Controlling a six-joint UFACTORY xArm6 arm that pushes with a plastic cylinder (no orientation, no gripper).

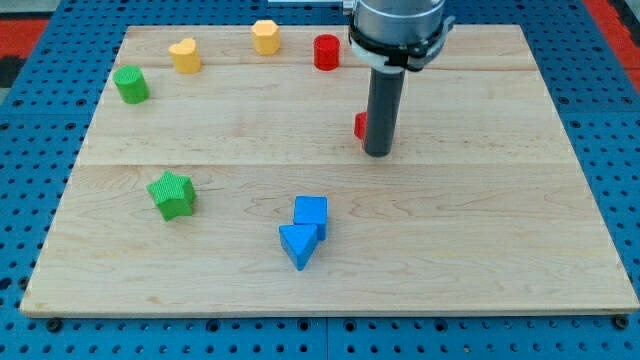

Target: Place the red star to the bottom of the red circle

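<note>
No brand, label or writing can be read anywhere on the blocks, the rod or the board. My tip (pixel 378 153) is a plain rod end with nothing to spread or press together, and it pinches nothing; it stands on the wooden board (pixel 480 250) a little to the view's right of the middle. Touching or just beside the rod on its view's left is the red star (pixel 360 125), mostly hidden behind the rod, so only a small red edge shows and its shape cannot be made out from here. Above the tip and slightly to the view's left, near the board's top edge, sits the red circle (pixel 327 52), apart from the star. Counting by colour, there are two red blocks, two yellow, two green and two blue, eight in all. The yellow hexagon-like block (pixel 265 37) lies to the upper left of the tip, and the yellow heart-like block (pixel 185 55) lies farther left of it. The green cylinder (pixel 131 84) is far to the tip's left, and the green star (pixel 172 195) is to its lower left. Below and left of the tip, the blue cube (pixel 311 213) and the blue triangle (pixel 298 245) touch each other.
</note>
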